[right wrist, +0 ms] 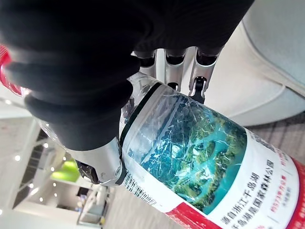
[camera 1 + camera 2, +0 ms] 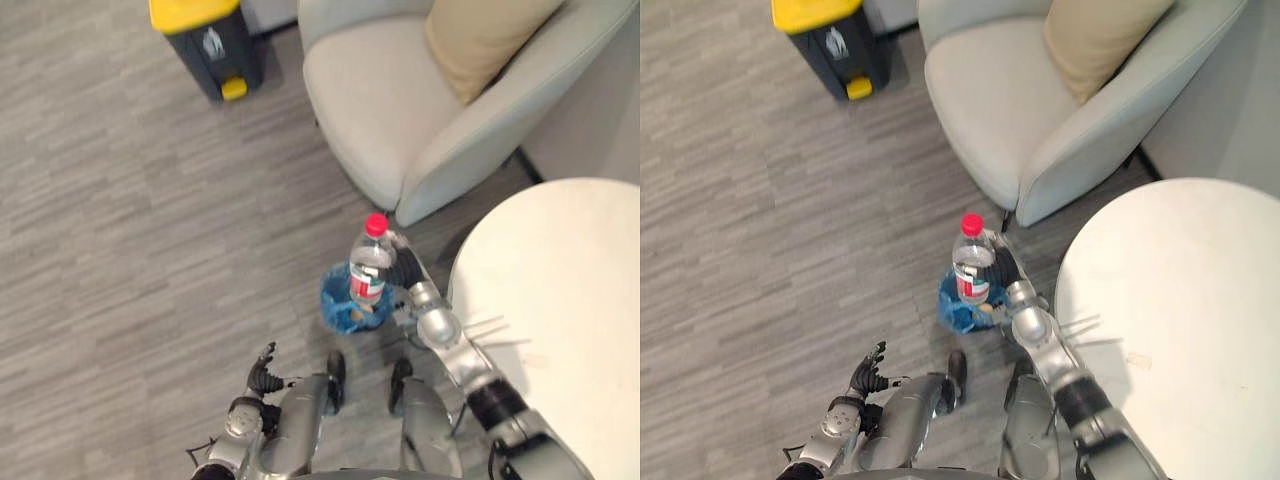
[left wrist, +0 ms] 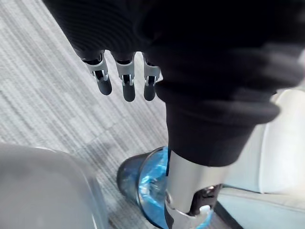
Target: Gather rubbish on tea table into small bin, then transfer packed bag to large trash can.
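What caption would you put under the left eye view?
Right hand holds a red-capped bottle over the blue-lined small bin beside the round table.

Silver-grey rounded arms, black band on right forearm, dark ribbed wrist covers, silver fingers with dark tips

The bottle is clear, with a red cap and a label in red, white and blue-green. The small bin is dark, its bag blue. The large trash can is dark grey with a yellow lid. The armchair is pale grey and its cushion tan. The desk is off-white; the floor is grey, streaked in planks.
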Tool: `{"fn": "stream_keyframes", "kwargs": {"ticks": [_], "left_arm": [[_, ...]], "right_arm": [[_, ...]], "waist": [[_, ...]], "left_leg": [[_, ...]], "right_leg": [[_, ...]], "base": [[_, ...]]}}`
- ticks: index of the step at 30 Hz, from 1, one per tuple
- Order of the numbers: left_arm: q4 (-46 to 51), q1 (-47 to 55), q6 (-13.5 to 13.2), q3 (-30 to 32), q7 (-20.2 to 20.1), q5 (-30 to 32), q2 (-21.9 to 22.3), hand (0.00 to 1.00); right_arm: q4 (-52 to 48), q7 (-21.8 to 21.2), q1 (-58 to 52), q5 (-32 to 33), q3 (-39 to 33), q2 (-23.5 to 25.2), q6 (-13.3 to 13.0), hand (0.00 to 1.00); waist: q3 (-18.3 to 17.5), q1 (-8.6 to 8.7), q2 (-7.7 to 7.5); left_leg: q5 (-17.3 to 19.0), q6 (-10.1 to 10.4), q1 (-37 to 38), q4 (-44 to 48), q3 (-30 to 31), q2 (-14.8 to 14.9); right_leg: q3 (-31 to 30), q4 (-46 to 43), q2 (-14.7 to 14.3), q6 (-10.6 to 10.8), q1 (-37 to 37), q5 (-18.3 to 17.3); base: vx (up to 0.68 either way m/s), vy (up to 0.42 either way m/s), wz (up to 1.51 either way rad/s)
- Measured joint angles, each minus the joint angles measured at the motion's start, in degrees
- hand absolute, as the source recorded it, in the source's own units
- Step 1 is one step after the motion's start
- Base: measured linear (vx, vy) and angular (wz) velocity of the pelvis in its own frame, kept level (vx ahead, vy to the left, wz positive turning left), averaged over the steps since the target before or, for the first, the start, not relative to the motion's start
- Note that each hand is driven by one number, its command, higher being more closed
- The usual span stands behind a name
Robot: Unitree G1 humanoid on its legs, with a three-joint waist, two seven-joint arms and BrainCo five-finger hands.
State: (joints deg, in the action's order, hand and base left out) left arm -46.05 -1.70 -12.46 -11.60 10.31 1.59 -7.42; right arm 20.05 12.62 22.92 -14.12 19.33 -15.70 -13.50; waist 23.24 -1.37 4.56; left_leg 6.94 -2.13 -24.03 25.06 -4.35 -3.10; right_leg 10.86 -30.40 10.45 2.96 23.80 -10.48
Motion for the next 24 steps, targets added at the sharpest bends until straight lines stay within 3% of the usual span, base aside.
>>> {"fn": "stream_keyframes", "kwargs": {"ticks": [5, 10, 12, 17, 19, 23, 24], "left_arm": [[0.62, -3.3, -0.56, 1.81, 1.81, -1.88, 1.23, 0.0], [3.85, -9.77, -1.63, 4.84, 3.97, -3.28, 3.05, 0.0], [6.13, -12.01, -2.04, 5.65, 4.91, -3.31, 2.92, 0.0], [11.04, -15.87, -3.94, 8.89, 7.4, -5.48, 2.6, 0.0], [12.59, -16.44, -4.48, 9.18, 7.55, -6.83, 2.76, 0.0], [14.27, -17.94, -5.68, 9.02, 7.55, -8.78, 2.83, 0.0], [14.49, -18.15, -5.74, 9.02, 7.55, -8.82, 2.79, 0.0]], "right_arm": [[1.05, 2.93, 4.16, -0.55, 0.87, -0.43, 1.53, 1.0], [1.04, 8.04, 15.27, -4.23, 0.99, 0.44, 2.96, 1.0], [1.04, 10.15, 19.48, -5.88, 0.29, 0.04, 3.64, 1.0], [2.44, 15.47, 29.22, -9.72, -1.56, -2.96, 7.61, 1.0], [4.79, 16.51, 31.21, -9.7, -1.62, -4.94, 8.39, 1.0], [10.19, 17.08, 35.01, -9.18, -1.38, -7.9, 9.68, 1.0], [10.9, 17.03, 35.43, -8.92, -1.31, -8.04, 9.72, 0.0]], "waist": [[1.47, -1.04, 0.09], [4.68, -1.25, 0.48], [5.45, -2.48, 0.41], [7.31, -3.26, 0.44], [7.33, -4.19, 0.46], [7.37, -4.5, 0.43], [7.36, -4.52, 0.43]], "left_leg": [[0.3, 0.53, -10.04, 5.69, -0.61, 0.49], [3.62, -0.76, -25.72, 18.28, -5.71, 6.06], [3.73, -0.94, -31.92, 21.7, -5.82, 6.89], [3.37, -0.92, -44.95, 27.57, -6.58, 7.77], [3.14, -1.44, -47.53, 28.91, -6.74, 8.02], [2.72, -2.15, -51.68, 29.8, -6.75, 7.76], [2.67, -2.23, -52.19, 29.86, -6.78, 7.7]], "right_leg": [[-0.04, -8.52, 1.04, -1.84, 10.54, -2.29], [0.51, -20.29, 1.86, -3.1, 25.01, -5.43], [0.43, -23.68, 2.02, -3.29, 31.2, -5.94], [0.18, -30.37, 3.7, -3.69, 44.17, -6.17], [-0.03, -31.57, 3.81, -3.72, 46.72, -6.14], [-0.01, -32.9, 4.56, -3.99, 50.78, -5.96], [-0.1, -33.11, 4.64, -3.98, 51.36, -5.96]], "base": [[-0.16, -0.13, 0.12], [-0.24, -0.145, 0.19], [-0.22, -0.099, 0.09], [-0.12, -0.026, 0.12], [-0.09, 0.017, -0.02], [-0.08, 0.018, 0.07], [-0.07, 0.015, 0.03]]}}
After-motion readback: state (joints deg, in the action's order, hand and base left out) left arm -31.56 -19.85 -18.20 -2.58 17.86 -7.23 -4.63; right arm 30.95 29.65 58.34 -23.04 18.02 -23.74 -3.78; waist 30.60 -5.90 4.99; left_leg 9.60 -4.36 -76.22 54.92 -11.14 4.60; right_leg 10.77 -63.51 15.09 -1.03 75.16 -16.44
